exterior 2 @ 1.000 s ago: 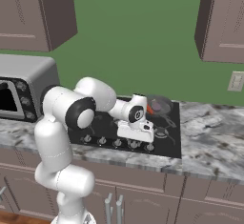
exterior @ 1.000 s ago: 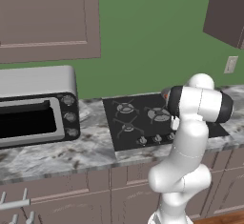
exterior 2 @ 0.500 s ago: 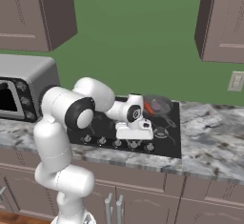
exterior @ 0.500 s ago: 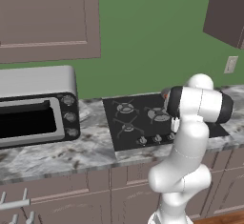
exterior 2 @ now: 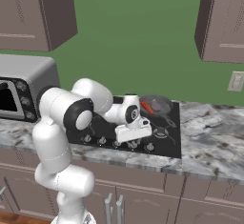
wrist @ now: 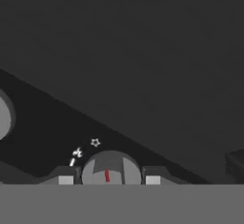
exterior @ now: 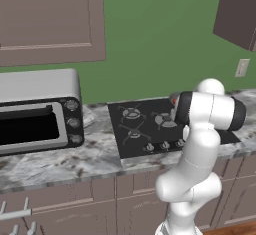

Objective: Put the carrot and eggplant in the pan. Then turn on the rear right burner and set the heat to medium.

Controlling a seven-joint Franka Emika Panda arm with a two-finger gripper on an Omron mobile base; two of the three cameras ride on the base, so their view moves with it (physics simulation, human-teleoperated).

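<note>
1. A green wall backs a marbled grey countertop [exterior: 90, 159], with brown cabinets in the upper corners of both base views.
2. A silver toaster oven [exterior: 37, 110] stands at the left of the left base view, its knob column facing the black cooktop [exterior: 145, 124] just right of it.
3. In the right base view a dark pan [exterior 2: 156, 105] sits on the cooktop's rear right burner, right of centre in the frame.
4. The carrot [exterior 2: 147, 107] lies in the pan, at its left side; the eggplant cannot be made out.
5. The white arm reaches low over the cooktop's front edge, its hand at the centre of the right base view, above the knob row.
6. In the hand view the gripper [wrist: 109, 180] sits at bottom centre, its two tips drawn in on either side of a grey knob [wrist: 111, 169] with a red mark, clasping it.
</note>
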